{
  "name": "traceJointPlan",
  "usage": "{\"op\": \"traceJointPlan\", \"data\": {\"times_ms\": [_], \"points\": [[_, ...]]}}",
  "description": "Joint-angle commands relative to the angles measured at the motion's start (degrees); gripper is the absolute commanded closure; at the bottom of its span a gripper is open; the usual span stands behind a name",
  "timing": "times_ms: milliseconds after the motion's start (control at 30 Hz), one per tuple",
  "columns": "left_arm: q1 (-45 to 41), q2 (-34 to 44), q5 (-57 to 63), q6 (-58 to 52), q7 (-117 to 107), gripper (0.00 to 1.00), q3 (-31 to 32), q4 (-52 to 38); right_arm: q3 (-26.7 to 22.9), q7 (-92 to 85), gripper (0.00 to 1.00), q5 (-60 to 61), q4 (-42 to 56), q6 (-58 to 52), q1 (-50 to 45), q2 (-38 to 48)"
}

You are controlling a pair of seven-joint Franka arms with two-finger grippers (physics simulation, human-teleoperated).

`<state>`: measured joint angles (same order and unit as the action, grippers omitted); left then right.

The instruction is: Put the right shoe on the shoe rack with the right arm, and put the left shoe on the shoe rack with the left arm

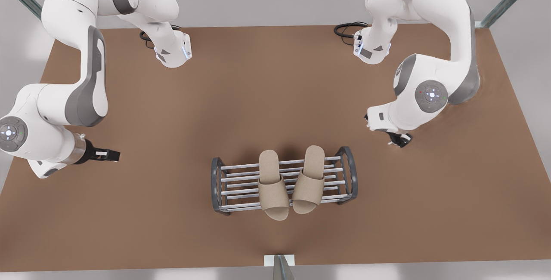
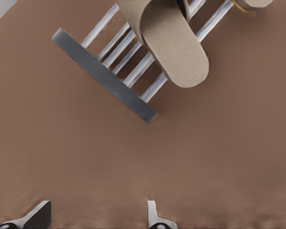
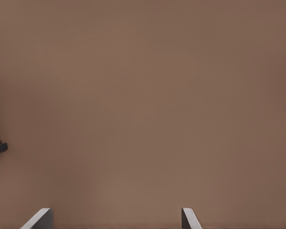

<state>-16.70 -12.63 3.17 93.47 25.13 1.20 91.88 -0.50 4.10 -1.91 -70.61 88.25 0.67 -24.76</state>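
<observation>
The shoe rack, a low frame with dark grey arched ends joined by pale silver bars, is set on the brown table toward the near edge in the front view. Two beige slippers are laid side by side across its top bars, close together but angled slightly apart: one slipper toward the front view's left and the other slipper toward the front view's right. Their toes are carried past the near bars and overhang the table. The left gripper is held low at the front view's left, well apart from the rack and pointed toward it; its fingers are spread apart and nothing is held between them. In the left wrist view a grey end frame of the rack and the overhanging heel of one slipper are seen beyond the fingertips. The right gripper is held at the front view's right, pointed down at bare table, well apart from the rack; its fingers are spread wide and nothing is gripped.
</observation>
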Motion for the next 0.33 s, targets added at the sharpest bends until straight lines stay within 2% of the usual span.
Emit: {"op": "traceJointPlan", "data": {"times_ms": [0, 33, 67, 133, 300], "points": [[3.3, 2.7, 6.4, -7.0, -27.5, 0.0, -1.9, 4.5, 0.0, 0.1, 0.0, 0.0, 0.0, -0.4, 0.0, 0.1], [3.3, -0.2, 0.3, -16.8, -19.8, 0.0, -2.6, -5.0, 0.0, 0.1, 0.0, -0.1, 0.1, -0.4, -0.1, 0.0], [3.3, -2.4, -1.5, -27.0, -23.9, 0.0, -2.5, -13.7, 0.0, 0.1, 0.0, -0.1, 0.0, -0.4, -0.1, 0.0], [3.3, -2.5, -4.4, -27.0, -33.0, 0.0, -2.6, -15.3, 0.0, 0.1, 0.0, -0.1, 0.1, -0.4, -0.1, 0.1], [3.3, -5.0, -4.4, -27.9, -33.0, 0.0, -2.7, -17.9, 0.1, 0.0, 0.0, 0.0, 0.1, -0.4, -0.5, 0.2]]}}
